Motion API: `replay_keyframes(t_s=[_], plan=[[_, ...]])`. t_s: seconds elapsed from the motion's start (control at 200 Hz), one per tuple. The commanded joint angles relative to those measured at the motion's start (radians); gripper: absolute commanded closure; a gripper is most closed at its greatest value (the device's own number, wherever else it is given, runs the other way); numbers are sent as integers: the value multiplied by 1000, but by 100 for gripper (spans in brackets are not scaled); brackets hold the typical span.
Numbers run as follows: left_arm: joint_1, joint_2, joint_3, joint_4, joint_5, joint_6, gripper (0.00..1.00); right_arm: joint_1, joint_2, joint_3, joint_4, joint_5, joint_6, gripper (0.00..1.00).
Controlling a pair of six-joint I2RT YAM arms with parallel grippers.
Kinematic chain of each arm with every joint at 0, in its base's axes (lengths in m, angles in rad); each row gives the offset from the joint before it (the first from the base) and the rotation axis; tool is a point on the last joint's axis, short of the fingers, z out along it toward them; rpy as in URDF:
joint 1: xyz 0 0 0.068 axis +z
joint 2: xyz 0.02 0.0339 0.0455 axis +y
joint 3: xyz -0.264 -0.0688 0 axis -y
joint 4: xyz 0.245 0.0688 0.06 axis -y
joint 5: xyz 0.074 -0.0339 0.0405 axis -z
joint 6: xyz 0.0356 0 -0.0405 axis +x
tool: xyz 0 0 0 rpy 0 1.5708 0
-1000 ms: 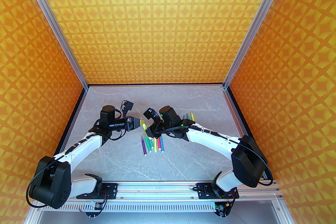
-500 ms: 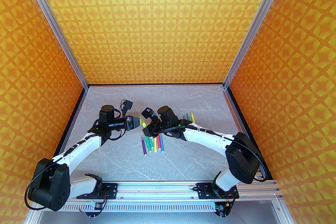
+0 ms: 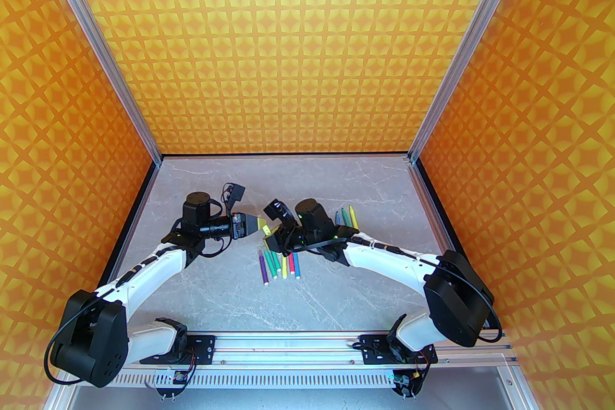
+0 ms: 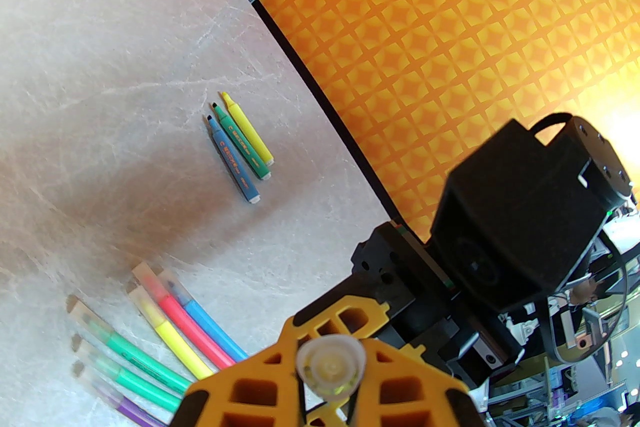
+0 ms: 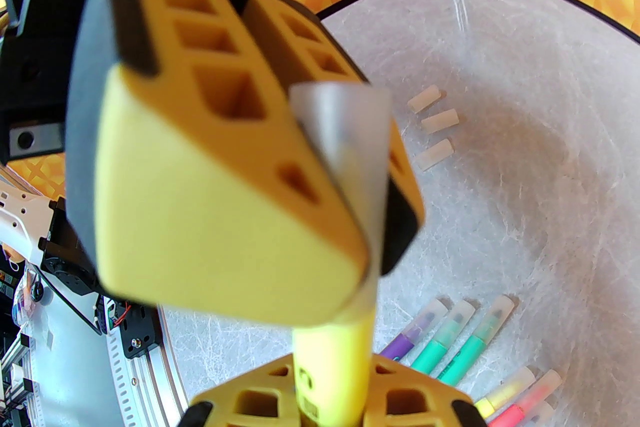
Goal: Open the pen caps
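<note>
Cap point(image 5: 345, 139) was clamped in the left pincer point(image 3: 258, 225) above the middle of the surface point(image 3: 230, 297); the right pincer point(image 3: 272, 241) was closed around that marker's yellow barrel point(image 5: 334, 355). Three loose caps point(image 5: 432, 124) lay toward the left edge, capped markers point(image 3: 278, 261) centrally.

Pen caps point(image 5: 433, 125) lie left of capped markers point(image 3: 277, 265); uncapped markers point(image 3: 347, 217) right (farther back).

Orange walls point(image 3: 307, 38) carry a yellow diamond lattice, the counter point(image 3: 336, 292) is veined pale grey marble, and the pen caps point(image 5: 440, 120) are translucent whitish.
</note>
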Motion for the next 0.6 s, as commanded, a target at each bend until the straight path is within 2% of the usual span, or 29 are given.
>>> replay_keyframes(t_s=[0.0, 0.59], plan=[[55, -17, 34, 82, -77, -50, 100, 0, -39, -75, -83, 0, -11, 100], [132, -48, 36, 64, -98, -71, 100, 0, -103, -162, -82, 21, -16, 100]])
